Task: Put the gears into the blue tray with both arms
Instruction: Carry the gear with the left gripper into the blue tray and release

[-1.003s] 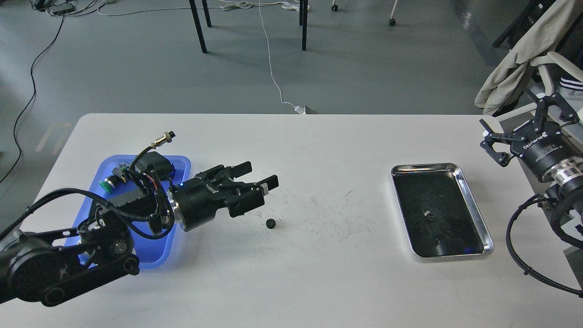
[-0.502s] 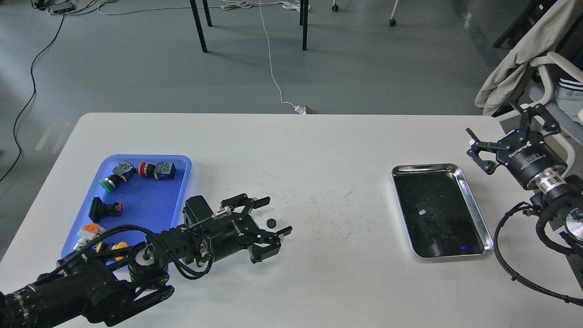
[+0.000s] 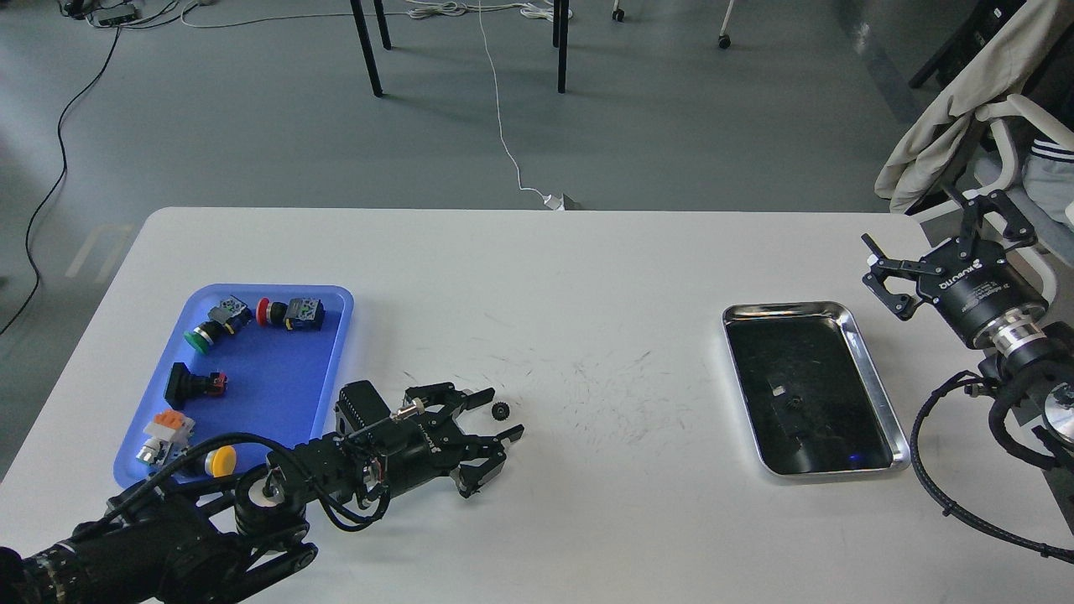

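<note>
One small black gear (image 3: 501,410) lies on the white table, right of the blue tray (image 3: 277,377). My left gripper (image 3: 502,413) is down at table level, open, with its two fingers on either side of the gear; whether they touch it I cannot tell. My right gripper (image 3: 935,243) is open, held above the table's far right edge, beyond the steel tray, with nothing between its fingers.
The blue tray holds several push-button switches with green (image 3: 195,338), red (image 3: 263,312) and yellow (image 3: 221,460) caps. A shiny steel tray (image 3: 873,377) sits at the right. A chair with a beige jacket (image 3: 956,109) stands off the table's right corner.
My left arm dropped from above the blue tray to the table and its open fingers came around the gear. My right gripper shifted slightly left and down, still open.
</note>
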Action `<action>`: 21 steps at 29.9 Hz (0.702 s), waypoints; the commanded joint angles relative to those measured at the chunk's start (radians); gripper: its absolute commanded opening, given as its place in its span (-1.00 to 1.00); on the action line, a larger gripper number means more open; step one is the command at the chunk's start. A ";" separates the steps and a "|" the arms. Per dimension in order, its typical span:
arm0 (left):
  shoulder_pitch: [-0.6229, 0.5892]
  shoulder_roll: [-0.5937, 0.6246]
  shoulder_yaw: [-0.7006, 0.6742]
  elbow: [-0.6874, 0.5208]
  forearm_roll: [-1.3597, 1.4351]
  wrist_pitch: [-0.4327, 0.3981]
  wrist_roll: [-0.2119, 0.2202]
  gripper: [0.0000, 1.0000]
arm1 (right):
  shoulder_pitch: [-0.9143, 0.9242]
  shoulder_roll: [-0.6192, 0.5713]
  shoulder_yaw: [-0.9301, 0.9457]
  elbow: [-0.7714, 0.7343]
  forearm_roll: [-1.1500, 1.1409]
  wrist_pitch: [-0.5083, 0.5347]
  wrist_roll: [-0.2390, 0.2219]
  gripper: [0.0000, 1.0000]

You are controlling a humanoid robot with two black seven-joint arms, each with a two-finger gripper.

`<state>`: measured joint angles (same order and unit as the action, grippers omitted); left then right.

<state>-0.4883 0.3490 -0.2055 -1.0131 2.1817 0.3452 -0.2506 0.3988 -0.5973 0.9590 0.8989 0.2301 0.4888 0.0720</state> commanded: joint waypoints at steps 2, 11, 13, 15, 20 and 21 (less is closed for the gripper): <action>0.002 0.004 -0.002 0.002 0.000 0.000 0.001 -0.73 | 0.002 -0.001 0.001 0.005 0.000 0.000 0.000 0.94; -0.016 0.223 -0.187 -0.151 -0.106 0.043 -0.002 -0.86 | 0.005 -0.009 0.003 0.012 0.000 0.000 0.000 0.94; -0.019 0.336 -0.216 -0.192 -0.204 0.044 -0.006 -0.86 | 0.008 -0.010 0.001 0.012 0.000 0.000 -0.001 0.94; -0.016 0.433 -0.210 -0.197 -0.291 0.051 -0.016 -0.85 | 0.011 -0.012 0.001 0.014 0.000 0.000 0.000 0.94; 0.072 0.519 -0.199 -0.173 -0.442 0.069 -0.071 -0.84 | 0.014 -0.013 0.000 0.015 0.000 0.000 0.000 0.94; 0.106 0.521 -0.199 -0.162 -0.451 0.080 -0.073 -0.84 | 0.014 -0.013 0.000 0.014 0.000 0.000 -0.001 0.94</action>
<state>-0.4612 0.8463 -0.4096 -1.1968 1.7834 0.4064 -0.3024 0.4124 -0.6090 0.9600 0.9144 0.2305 0.4888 0.0722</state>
